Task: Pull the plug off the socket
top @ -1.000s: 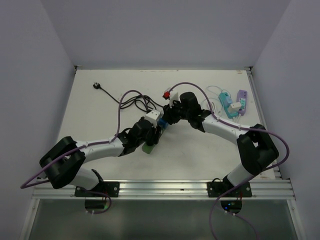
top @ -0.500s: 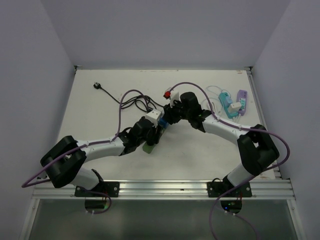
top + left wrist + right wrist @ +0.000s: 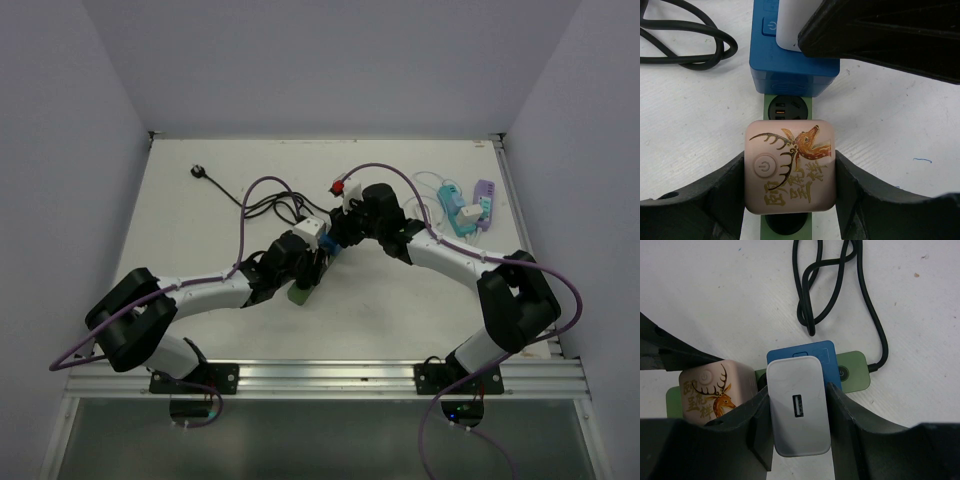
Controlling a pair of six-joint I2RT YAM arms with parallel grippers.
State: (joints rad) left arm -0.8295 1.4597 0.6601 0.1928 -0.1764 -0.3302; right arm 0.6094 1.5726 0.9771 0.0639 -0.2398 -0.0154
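both arms and the white charger (image 3: 799, 410) have edged slightly toward the table's far side.
mid-table, the charger sits on the blue adapter (image 3: 805, 351) of the green socket strip (image 3: 852, 371), pinched by the right gripper (image 3: 799, 416); the left gripper (image 3: 790, 172) clamps the pink deer plug (image 3: 790, 162) alongside.

Overhead; wrists close above socket (image 3: 852, 372)

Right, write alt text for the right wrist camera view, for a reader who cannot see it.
The right gripper clamps a white rectangular USB charger between its black fingers; the charger is plugged into a blue adapter block on a green power strip. Left of it sits a pink cube plug with a deer print, and a black cable loops above.
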